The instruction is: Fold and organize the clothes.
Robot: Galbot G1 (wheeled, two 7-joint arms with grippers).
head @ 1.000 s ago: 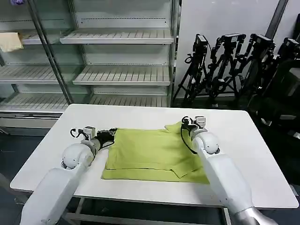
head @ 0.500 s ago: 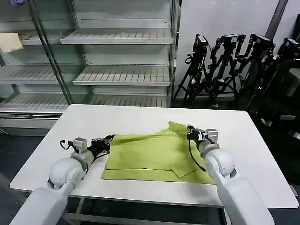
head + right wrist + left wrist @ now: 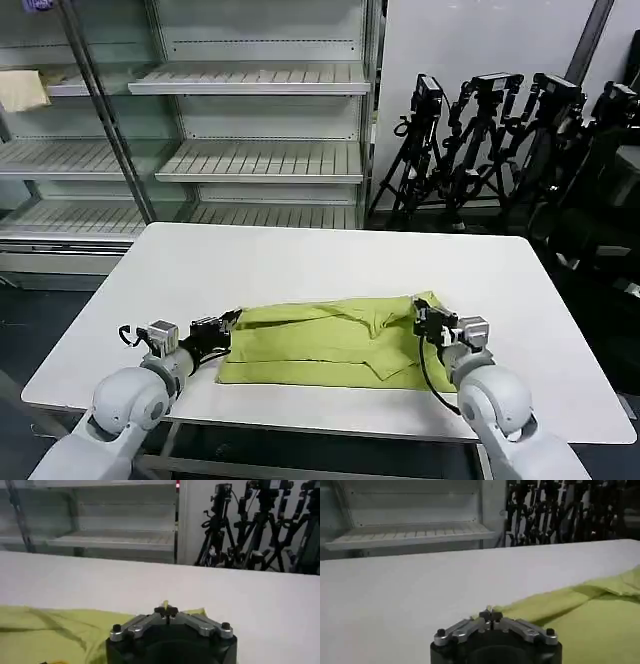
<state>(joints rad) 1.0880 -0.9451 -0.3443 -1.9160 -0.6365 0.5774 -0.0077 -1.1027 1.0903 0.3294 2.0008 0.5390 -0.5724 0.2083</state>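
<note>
- Both claws have drawn the T-shirt's (image 3: 330, 340) far edge toward the near worktop (image 3: 300, 260) edge, halving its depth.
- Left claw (image 3: 228, 322) and right claw (image 3: 419, 311) each pinch fabric, fingers closed.
- Fold nearly complete; release follows.

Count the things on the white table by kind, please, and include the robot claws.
Lime yellow-green thin fabric T-shirt: 1
Robot claws, left claw and right claw, each shut on a T-shirt edge: 2
Total: 3
</note>
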